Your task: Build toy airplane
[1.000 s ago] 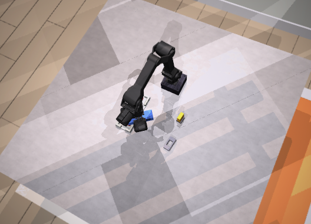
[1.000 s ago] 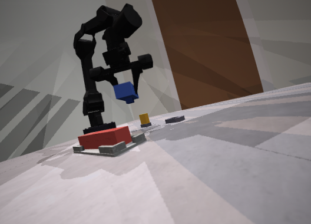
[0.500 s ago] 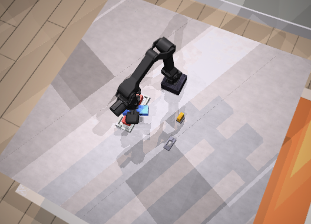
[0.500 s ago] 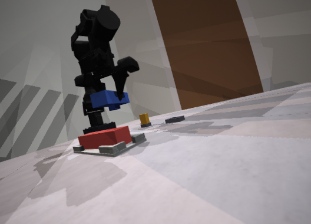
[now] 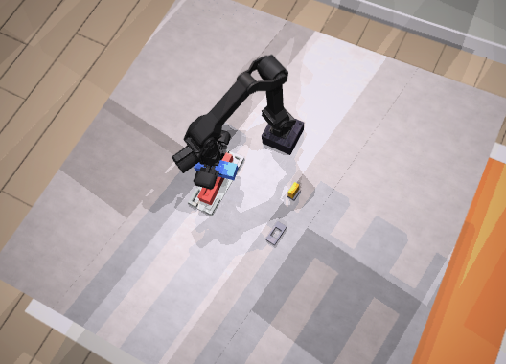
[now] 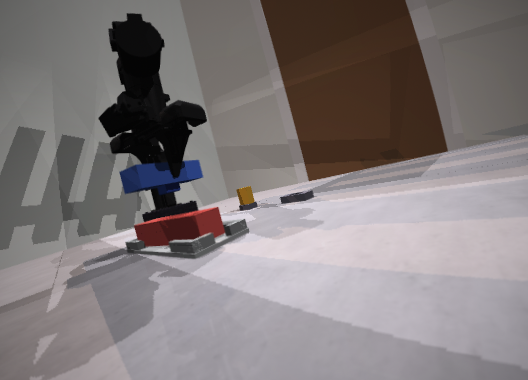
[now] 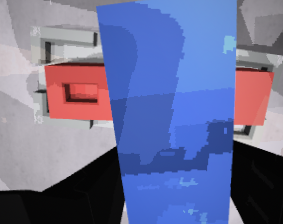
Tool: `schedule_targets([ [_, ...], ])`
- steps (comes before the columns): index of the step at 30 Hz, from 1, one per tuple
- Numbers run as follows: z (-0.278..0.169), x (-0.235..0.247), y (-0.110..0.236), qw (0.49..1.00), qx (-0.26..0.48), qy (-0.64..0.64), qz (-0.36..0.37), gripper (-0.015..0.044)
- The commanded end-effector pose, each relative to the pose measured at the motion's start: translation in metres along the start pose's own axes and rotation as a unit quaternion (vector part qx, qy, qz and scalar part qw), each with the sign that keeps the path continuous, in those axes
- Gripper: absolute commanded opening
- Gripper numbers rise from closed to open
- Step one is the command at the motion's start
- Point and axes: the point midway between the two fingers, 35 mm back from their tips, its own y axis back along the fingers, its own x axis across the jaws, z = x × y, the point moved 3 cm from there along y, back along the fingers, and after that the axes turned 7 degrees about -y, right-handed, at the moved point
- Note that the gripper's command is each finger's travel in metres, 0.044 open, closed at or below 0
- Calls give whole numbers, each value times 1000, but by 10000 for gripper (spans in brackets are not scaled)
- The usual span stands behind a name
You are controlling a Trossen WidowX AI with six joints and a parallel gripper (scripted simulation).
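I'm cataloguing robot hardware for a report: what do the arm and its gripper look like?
A slim, matte black jointed arm with rounded cylindrical joint housings rises from a dark square base plate. Its black parallel-jaw gripper has tapering fingers. No cables or markings are visible.

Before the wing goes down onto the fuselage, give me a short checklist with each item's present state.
1. Wing held: ok. The jaws are shut on the blue wing, which hangs level in the exterior view.
2. Fuselage seated: ok. The red fuselage lies flat in the grey cradle.
3. Wing above the fuselage: ok. The wing crosses the fuselage in the wrist view, with a gap between them in the exterior view.
4. Tab lined up with the top socket: cannot tell. The wing hides that socket; only one open socket shows to its side.
5. Tail fin out of the way: ok. The yellow tail fin stands apart on the table.
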Motion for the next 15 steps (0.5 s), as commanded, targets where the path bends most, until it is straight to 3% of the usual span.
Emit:
schedule_targets([
  [1,5,-9,-1,1000,-2,-27,1,0],
  [7,13,-20,-5,998,-3,-63,0,0],
  [15,13,-20,-5,998,-3,-63,0,195],
])
